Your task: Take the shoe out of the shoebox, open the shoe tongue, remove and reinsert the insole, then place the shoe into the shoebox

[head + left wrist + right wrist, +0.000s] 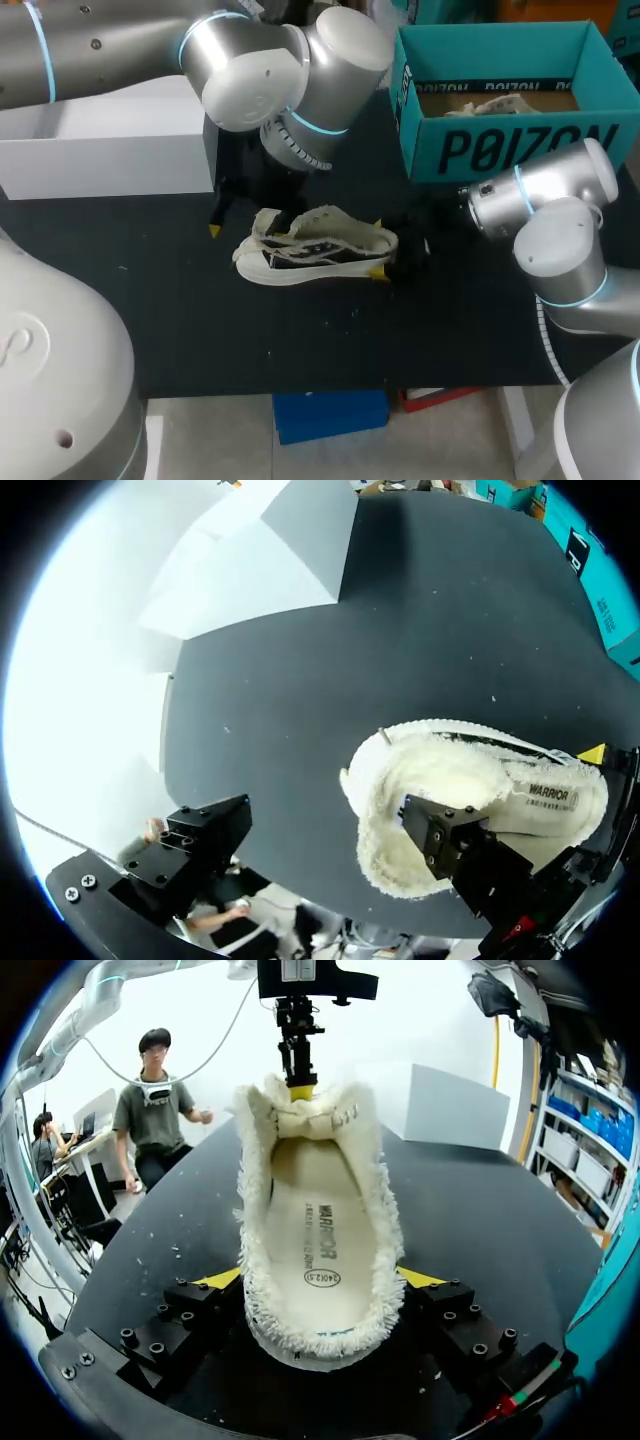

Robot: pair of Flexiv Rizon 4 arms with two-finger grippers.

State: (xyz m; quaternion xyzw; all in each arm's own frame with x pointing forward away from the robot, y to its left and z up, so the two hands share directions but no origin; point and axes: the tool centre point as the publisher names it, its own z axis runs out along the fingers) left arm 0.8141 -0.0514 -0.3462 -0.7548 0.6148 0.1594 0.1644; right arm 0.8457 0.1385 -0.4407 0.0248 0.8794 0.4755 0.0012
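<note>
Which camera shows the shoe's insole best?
Right wrist view: it looks straight into the shoe, insole fully exposed. Left wrist view shows it partly behind a finger; head view shows only the shoe's outside.

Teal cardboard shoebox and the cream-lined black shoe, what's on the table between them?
My right gripper: the head view shows its black fingers between the teal cardboard shoebox and the cream-lined black shoe.
</note>
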